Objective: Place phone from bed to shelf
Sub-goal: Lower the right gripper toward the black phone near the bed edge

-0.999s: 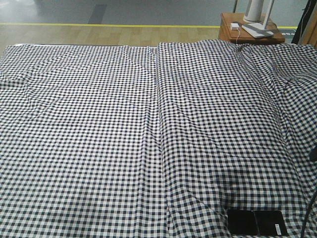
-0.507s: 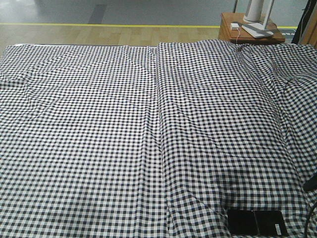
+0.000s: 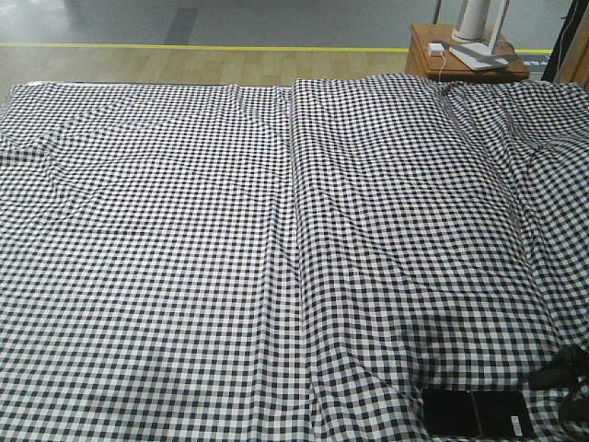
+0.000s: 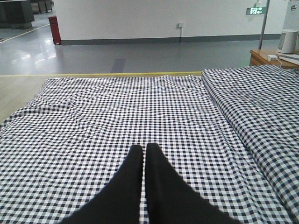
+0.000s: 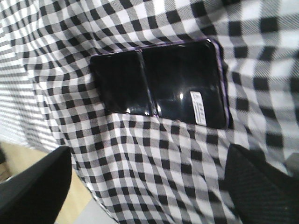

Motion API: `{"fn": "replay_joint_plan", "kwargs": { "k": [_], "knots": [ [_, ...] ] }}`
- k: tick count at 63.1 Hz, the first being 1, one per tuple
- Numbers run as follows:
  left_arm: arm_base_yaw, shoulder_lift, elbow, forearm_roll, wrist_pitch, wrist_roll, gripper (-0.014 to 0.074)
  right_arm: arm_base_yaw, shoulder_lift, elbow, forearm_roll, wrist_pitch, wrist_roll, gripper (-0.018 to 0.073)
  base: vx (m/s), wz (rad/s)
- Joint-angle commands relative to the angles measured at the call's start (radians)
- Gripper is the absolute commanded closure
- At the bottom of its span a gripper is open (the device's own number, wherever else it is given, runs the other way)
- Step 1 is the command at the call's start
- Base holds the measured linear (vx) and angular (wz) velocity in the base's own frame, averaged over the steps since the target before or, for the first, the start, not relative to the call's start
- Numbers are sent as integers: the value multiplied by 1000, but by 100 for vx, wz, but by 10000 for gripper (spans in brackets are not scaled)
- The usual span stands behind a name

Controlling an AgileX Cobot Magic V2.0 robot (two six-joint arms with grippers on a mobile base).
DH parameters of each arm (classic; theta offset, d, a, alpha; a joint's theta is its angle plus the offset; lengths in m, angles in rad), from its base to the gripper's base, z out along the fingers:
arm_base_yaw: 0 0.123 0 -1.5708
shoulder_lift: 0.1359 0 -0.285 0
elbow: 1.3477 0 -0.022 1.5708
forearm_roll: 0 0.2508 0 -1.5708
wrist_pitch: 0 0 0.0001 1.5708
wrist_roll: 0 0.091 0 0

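A bed point(image 3: 184, 239) dressed in black-and-white check cloth fills the front view, and a lengthwise seam point(image 3: 293, 230) is seen running from 12 toward 6 o'clock. An orange-brown bedside table point(image 3: 428, 57) is set beyond the far edge at about 1 o'clock, well apart from the phone, and white items are carried on its top. A yellow floor line point(image 3: 202, 46) is seen past the bed at 12 o'clock.

The phone point(image 3: 478, 413) is laid flat on the cloth at about 5 o'clock of the front view, close to the near edge of the bed. It is surrounded by wrinkled cloth, with a fold running up to its 9 o'clock end. Its long axis is aligned from 9 to 3 o'clock, the crease is set across that axis, and the white sticker point(image 5: 198, 108) is carried on the 3 o'clock half, glossy face up.

The right gripper point(image 5: 148, 154) is held above the cloth with its fingers point(image 5: 37, 186) spread wide and nothing between them; in its wrist view the phone is seen at 12 o'clock of the gap, untouched. The left gripper point(image 4: 142, 148) is held over the bed with its tips pressed together on nothing.
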Motion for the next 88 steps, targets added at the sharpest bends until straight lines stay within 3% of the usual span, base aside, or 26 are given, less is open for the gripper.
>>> {"fn": "replay_joint_plan", "kwargs": {
  "k": [1,33,71,88],
  "knots": [
    [1,-7,6,-9,-74,0,595,-6,10,-91,23,106,-11,-55,0,0],
    [1,-7,6,-9,-74,0,595,-25,255,-405,101,274,6,-36,0,0],
    [1,-7,6,-9,-74,0,595,-25,291,-380,117,275,29,-34,0,0],
    [1,-7,6,-9,-74,0,595,-25,287,-297,137,275,-48,-34,0,0]
  ]
}}
